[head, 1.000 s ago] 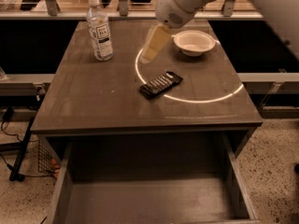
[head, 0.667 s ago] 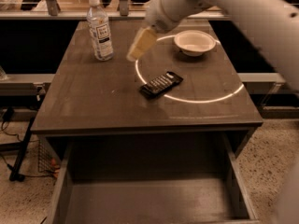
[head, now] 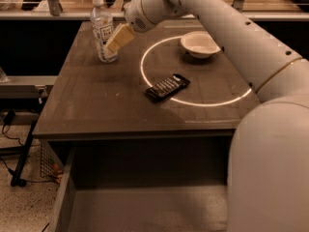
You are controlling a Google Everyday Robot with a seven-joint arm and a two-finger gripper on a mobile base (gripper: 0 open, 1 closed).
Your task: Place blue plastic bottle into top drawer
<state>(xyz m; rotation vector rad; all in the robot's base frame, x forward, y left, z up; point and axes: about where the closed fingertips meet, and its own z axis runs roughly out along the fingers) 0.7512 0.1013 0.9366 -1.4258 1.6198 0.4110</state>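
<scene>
The gripper [head: 118,39], open or closed I cannot tell, overlaps the 3 o'clock side of the bottle [head: 100,30], standing at 11 o'clock on the table [head: 96,105], the drawer [head: 145,207] pulled out at 6 o'clock.

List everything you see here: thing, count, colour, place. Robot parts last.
blue plastic bottle: one, clear with white cap, upright at table's far left
bowl: one, white, far right on table
black device: one, black, mid-table on the light ring
light ring: one, white, on tabletop
table: one, grey-brown, centre
top drawer: one, grey-brown, pulled open below table front
arm: one, white, reaching from the right
gripper: one, tan, at the bottle's label
</scene>
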